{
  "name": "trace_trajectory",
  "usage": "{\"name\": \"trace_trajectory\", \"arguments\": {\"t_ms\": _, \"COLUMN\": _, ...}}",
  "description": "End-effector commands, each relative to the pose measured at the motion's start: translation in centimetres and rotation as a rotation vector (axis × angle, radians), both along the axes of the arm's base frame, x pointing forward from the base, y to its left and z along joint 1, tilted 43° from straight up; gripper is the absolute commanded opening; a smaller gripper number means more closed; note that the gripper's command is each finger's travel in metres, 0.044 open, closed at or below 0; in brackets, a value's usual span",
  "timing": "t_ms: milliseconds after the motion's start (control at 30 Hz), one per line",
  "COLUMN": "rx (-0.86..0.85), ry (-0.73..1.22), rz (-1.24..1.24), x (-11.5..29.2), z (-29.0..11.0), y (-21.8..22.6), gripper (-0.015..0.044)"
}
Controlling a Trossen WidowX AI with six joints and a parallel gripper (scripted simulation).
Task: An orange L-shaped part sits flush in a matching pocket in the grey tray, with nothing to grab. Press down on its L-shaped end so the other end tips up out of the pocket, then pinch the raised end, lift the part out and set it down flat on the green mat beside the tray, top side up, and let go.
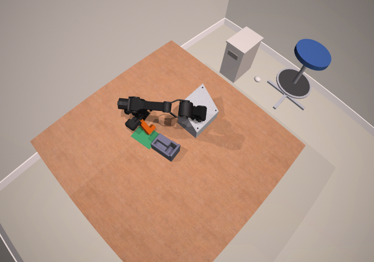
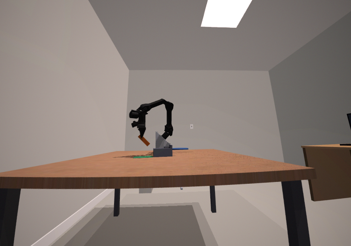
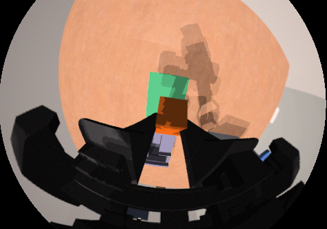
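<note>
We see the wooden table (image 1: pixel 187 192) stretching wide on all sides of the work area, its edges well away. Our 1 arm's gripper (image 2: pixel 141 133) pinches the upper end of the orange part (image 1: pixel 147 127), held in the air above the green mat (image 1: pixel 139 137). The part's long axis slants down toward the grey tray (image 1: pixel 160 148), L end lowest. The tray's pocket holds nothing and sits just beside the mat.

Ceiling panel (image 2: pixel 231 3) glow, soft shadows, fisheye wrist
</note>
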State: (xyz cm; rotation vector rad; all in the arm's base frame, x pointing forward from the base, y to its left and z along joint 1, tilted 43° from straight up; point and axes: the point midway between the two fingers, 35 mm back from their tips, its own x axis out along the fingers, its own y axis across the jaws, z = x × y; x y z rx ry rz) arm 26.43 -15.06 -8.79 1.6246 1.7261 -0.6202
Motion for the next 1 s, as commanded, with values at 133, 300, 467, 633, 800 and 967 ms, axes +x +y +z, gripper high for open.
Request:
{"name": "trace_trajectory", "arguments": {"t_ms": 133, "rx": -0.005, "ry": -0.003, "rz": 0.004, "x": 0.1, "z": -0.8, "y": 0.3, "gripper": 0.0000}}
{"name": "trace_trajectory", "arguments": {"t_ms": 300, "rx": -0.004, "ry": -0.004, "rz": 0.004, "x": 0.1, "z": -1.4, "y": 0.9, "gripper": 0.0000}}
{"name": "trace_trajectory", "arguments": {"t_ms": 467, "rx": -0.004, "ry": -0.004, "rz": 0.004, "x": 0.1, "z": -2.0, "y": 1.4, "gripper": 0.0000}}
{"name": "trace_trajectory", "arguments": {"t_ms": 633, "rx": -0.004, "ry": -0.004, "rz": 0.004, "x": 0.1, "z": -2.6, "y": 2.0, "gripper": 0.0000}}
{"name": "trace_trajectory", "arguments": {"t_ms": 800, "rx": -0.003, "ry": -0.004, "rz": 0.004, "x": 0.1, "z": -3.2, "y": 2.5, "gripper": 0.0000}}
{"name": "trace_trajectory", "arguments": {"t_ms": 967, "rx": -0.003, "ry": -0.004, "rz": 0.004, "x": 0.2, "z": -3.8, "y": 3.1, "gripper": 0.0000}}
